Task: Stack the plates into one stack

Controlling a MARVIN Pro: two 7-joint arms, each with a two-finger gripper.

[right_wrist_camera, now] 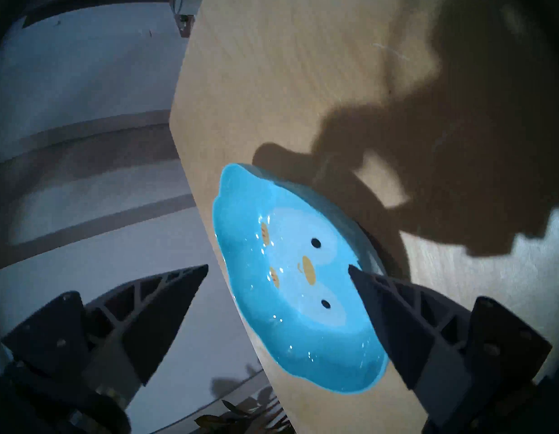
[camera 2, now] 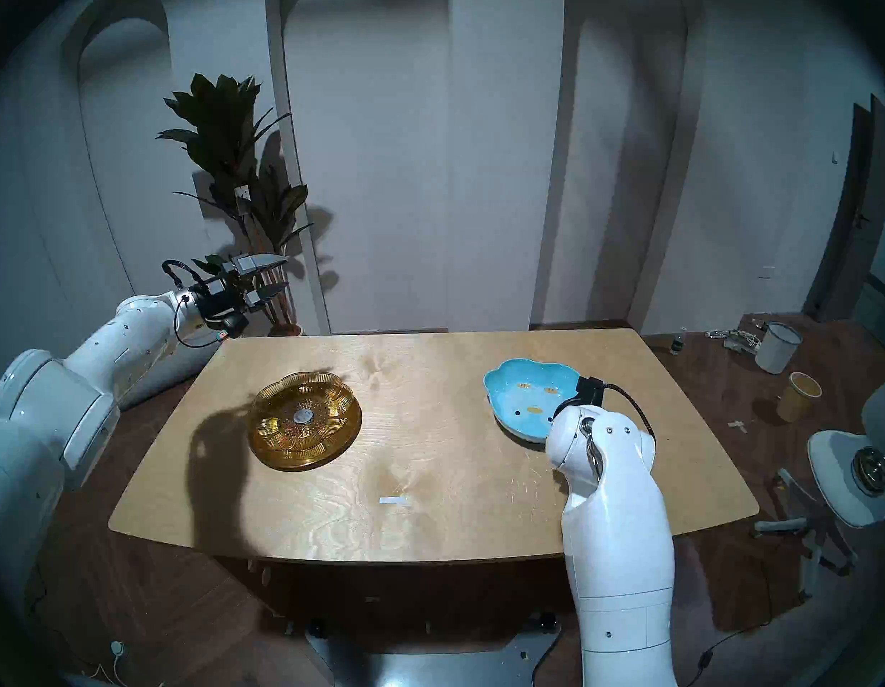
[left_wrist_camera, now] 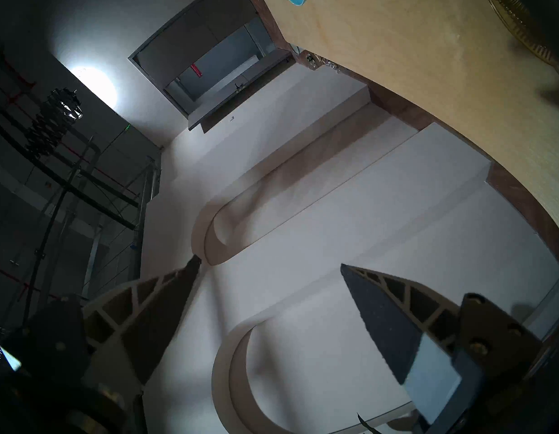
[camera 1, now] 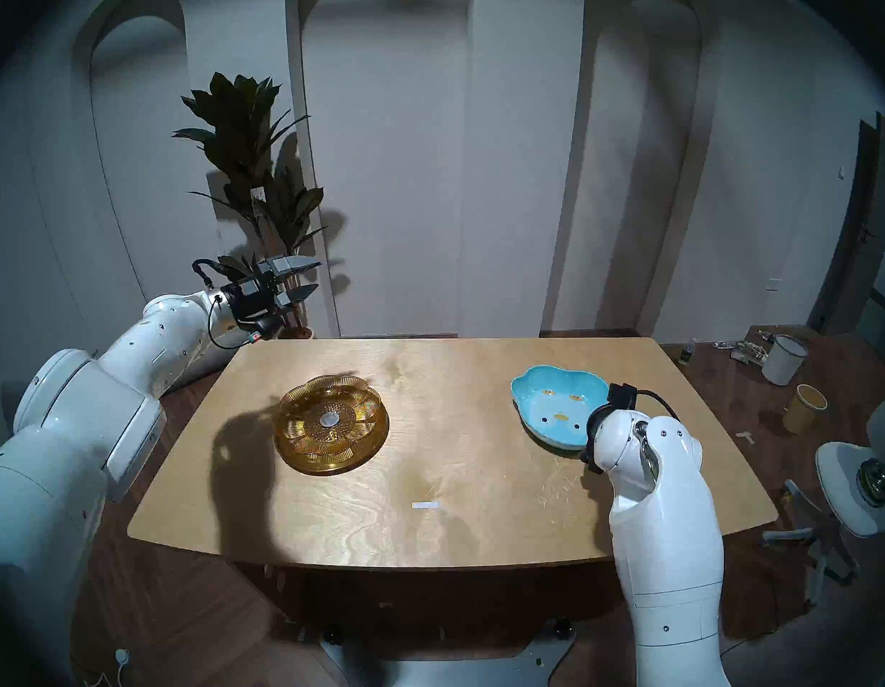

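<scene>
An amber ribbed flower plate with a grey centre sticker lies on a round gold plate left of the table's middle. The light-blue lobed dish with yellow marks rests on the table's right side. My right wrist hangs over its near right edge and hides the gripper in both head views. In the right wrist view the right gripper is open, and the blue dish lies between its fingers, one fingertip over the rim. My left gripper is open and empty, raised beyond the table's far left corner.
The wooden table carries a small white tape strip near its front. A potted plant stands behind the far left corner, close to the left gripper. A white bucket and a paper cup sit on the floor at right.
</scene>
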